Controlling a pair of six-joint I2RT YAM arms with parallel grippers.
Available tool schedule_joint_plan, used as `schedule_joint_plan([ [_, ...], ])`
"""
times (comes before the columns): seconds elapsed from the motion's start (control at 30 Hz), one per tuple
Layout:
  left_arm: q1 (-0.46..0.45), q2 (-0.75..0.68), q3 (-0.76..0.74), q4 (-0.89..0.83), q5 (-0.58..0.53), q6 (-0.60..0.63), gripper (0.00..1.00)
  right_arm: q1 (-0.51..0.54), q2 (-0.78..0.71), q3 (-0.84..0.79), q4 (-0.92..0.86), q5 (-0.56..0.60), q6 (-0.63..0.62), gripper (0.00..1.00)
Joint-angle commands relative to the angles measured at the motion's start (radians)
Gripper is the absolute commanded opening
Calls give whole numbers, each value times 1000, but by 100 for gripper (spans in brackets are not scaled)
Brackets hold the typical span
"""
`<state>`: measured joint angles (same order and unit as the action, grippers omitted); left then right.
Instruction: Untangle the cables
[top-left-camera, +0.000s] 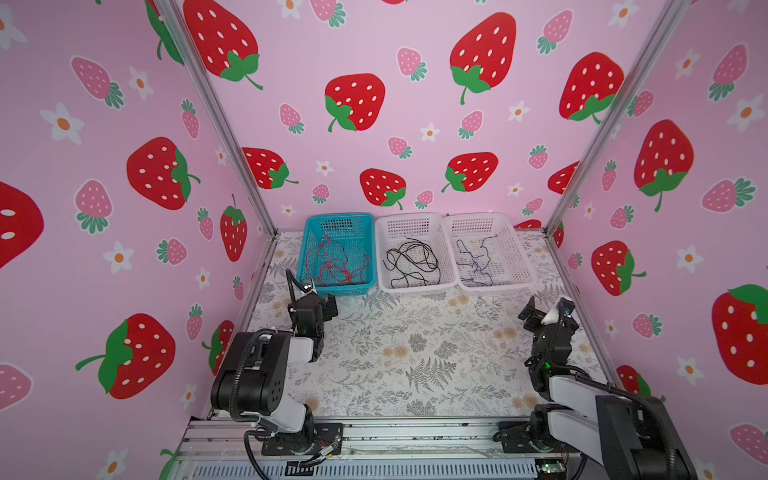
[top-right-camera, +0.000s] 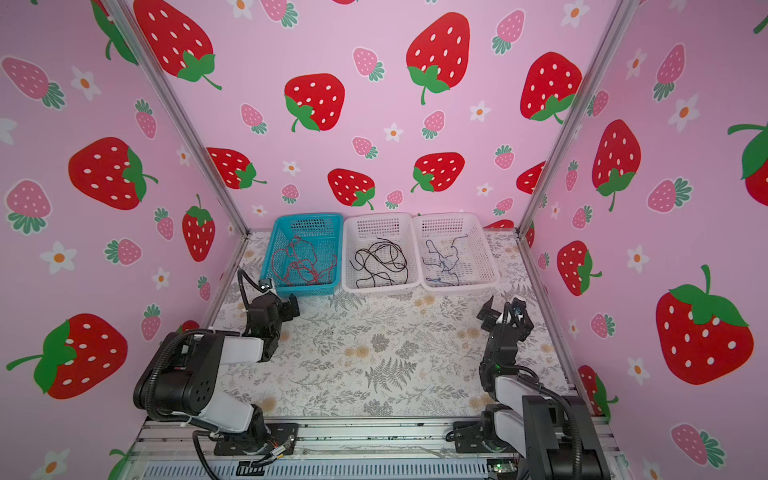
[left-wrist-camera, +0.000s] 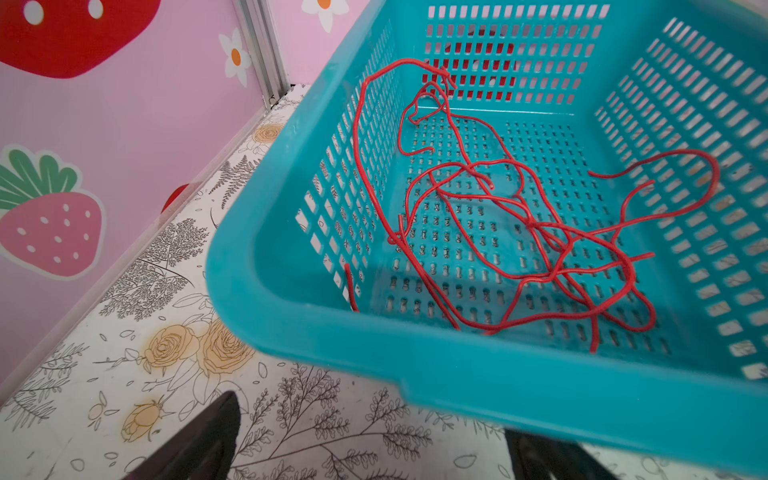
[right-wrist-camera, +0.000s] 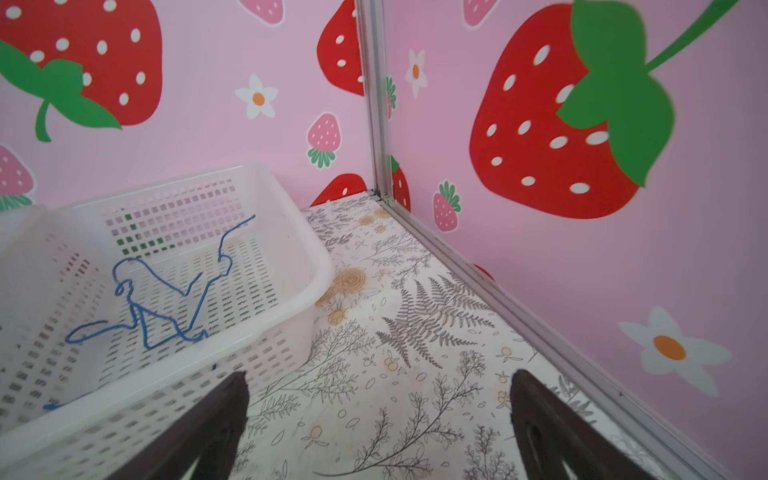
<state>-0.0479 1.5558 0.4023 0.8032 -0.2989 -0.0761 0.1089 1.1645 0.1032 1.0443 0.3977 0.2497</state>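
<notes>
Listing three cables, one to each basket along the far edge of the tabletop (top-left-camera: 395, 353).
- Red cable (top-left-camera: 336, 259): loose overlapping loops in the teal basket (top-left-camera: 338, 217), far left. No single long axis.
- Black cable (top-left-camera: 411, 262): coiled in the middle white basket (top-left-camera: 409, 218).
- Blue cable (top-left-camera: 478, 262): kinked, in the right white basket (top-left-camera: 482, 217).
- Left hand (left-wrist-camera: 372, 417): open, empty, just near of the teal basket; red cable lies far and slightly right of it.
- Right hand (right-wrist-camera: 378, 376): open, empty, near right; blue cable lies far and left of it.
- Black cable looks nearer to the left hand.
- Colours apart; separation appears done.
</notes>
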Motion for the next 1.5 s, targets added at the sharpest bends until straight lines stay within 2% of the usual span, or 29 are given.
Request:
schedule_joint_plan([
  [0.0, 3, -8, 24, 16, -8, 2, 99, -5, 24, 63, 29, -91, -19, 99],
  [0.1, 2, -7, 25, 16, -8, 1, 99, -5, 32, 36, 82, -104, -90, 99],
  [0.2, 2, -7, 24, 16, -8, 2, 99, -4, 137, 1, 215, -97, -80, 99],
  [0.27, 2, -8, 24, 16, -8, 1, 99, -3, 125, 26, 157, -164, -129, 99],
  [0.37, 3, -8, 24, 14, -7, 1, 99, -3, 165, 34, 203, -179, -154, 99],
  [0.47, 3, -7, 24, 17, -8, 1, 99, -4, 215, 78, 185, -243, -212, 99],
  [0.53, 3, -7, 24, 15, -8, 1, 99, -2, 299, 47, 328, -282, -241, 99],
  [0.6, 3, -8, 24, 15, -8, 1, 99, 2, 438, 11, 559, -267, -239, 99],
  [0.63, 2, -7, 24, 15, -8, 1, 99, 7, 442, 18, 556, -258, -246, 99],
  [0.7, 3, -8, 24, 14, -7, 1, 99, 20, 388, 112, 277, -235, -247, 99],
  [0.73, 2, -7, 24, 16, -8, 1, 99, 20, 425, 140, 286, -220, -243, 99],
  [0.8, 2, -8, 24, 14, -8, 2, 99, 17, 401, 168, 190, -221, -241, 99],
  [0.87, 3, -8, 24, 15, -7, 1, 99, 17, 419, 154, 249, -223, -241, 99],
  [0.9, 2, -8, 24, 15, -7, 1, 99, 17, 405, 164, 207, -221, -242, 99],
  [1.47, 2, -8, 24, 14, -8, 1, 99, 17, 409, 164, 211, -223, -242, 99],
])
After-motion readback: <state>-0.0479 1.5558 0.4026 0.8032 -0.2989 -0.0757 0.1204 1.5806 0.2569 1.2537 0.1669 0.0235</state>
